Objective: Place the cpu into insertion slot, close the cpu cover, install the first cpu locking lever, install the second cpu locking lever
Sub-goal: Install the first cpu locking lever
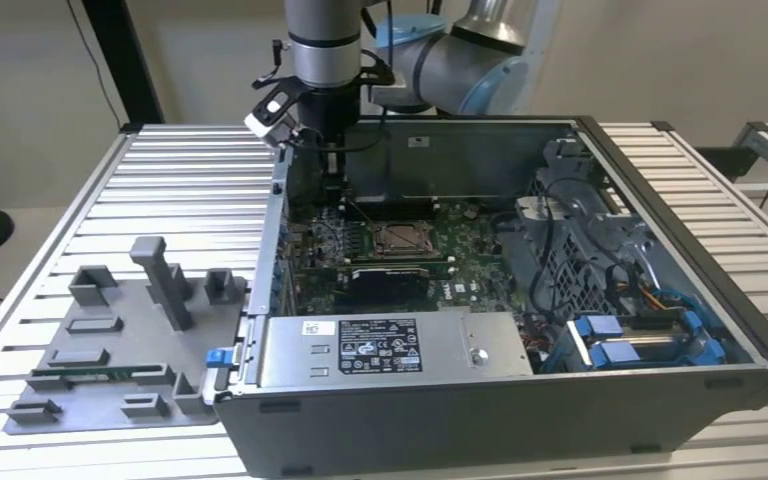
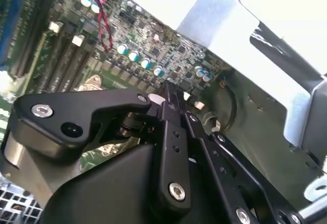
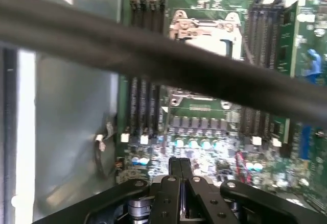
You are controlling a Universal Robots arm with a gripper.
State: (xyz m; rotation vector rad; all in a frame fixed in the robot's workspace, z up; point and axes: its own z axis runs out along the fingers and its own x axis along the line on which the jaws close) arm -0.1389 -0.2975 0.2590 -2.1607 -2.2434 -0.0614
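Crossing nearest in the first wrist view, a thick black cable (image 3: 153, 55) partly masks the silvery-rimmed insertion slot (image 3: 204, 30). The gripper (image 3: 180, 162), its slim black fingers pressed together on nothing, hangs over the green circuit board (image 3: 194, 109) inside the open grey metal case (image 1: 491, 400), short of that slot. Whether the cpu sits within is unclear.

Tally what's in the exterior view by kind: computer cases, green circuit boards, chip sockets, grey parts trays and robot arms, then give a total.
computer case: 1
green circuit board: 1
chip socket: 1
grey parts tray: 1
robot arm: 1
Total: 5
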